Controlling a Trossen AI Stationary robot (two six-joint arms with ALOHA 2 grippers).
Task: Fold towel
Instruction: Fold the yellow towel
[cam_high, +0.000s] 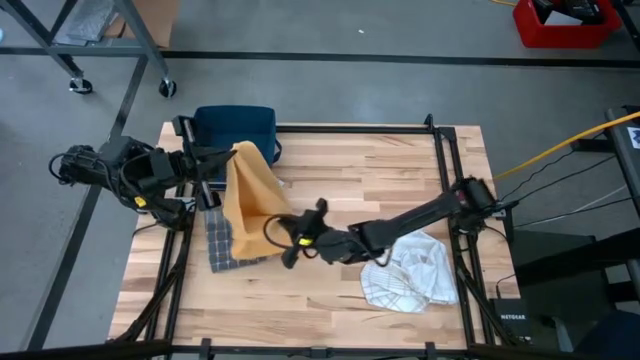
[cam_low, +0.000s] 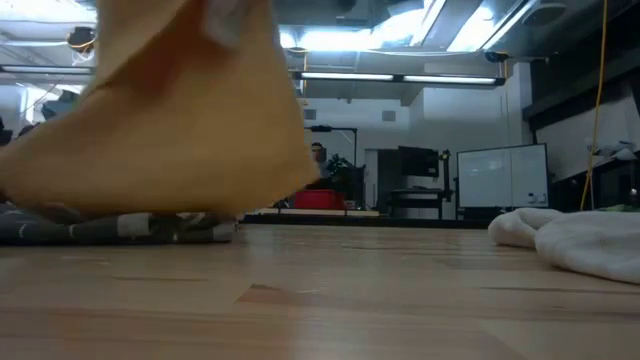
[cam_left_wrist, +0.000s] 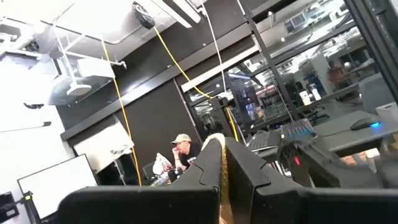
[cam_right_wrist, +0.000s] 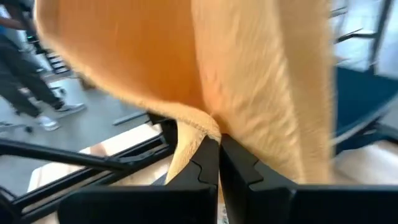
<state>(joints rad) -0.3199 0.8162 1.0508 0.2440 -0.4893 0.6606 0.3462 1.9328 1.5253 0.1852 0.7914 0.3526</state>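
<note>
- Towel first: the mustard-yellow cloth towel (cam_high: 248, 190) hangs in the air over the left part of the light wooden slatted table (cam_high: 400, 160), strung between both grippers.
- Left gripper (cam_high: 222, 160) has its jaws clamped tight on the towel's far top corner, right next to a dark blue box (cam_high: 235, 128) at the table's back edge.
- Right gripper (cam_high: 282, 228) reaches across to mid-table and is pinched closed on the towel's lower edge; the right wrist view shows fabric bunched between its fingers (cam_right_wrist: 202, 168).
- A grey plaid cloth (cam_high: 228, 245) lies flat under the towel.
- A crumpled white cloth (cam_high: 412, 270) sits well apart on the right side.
</note>
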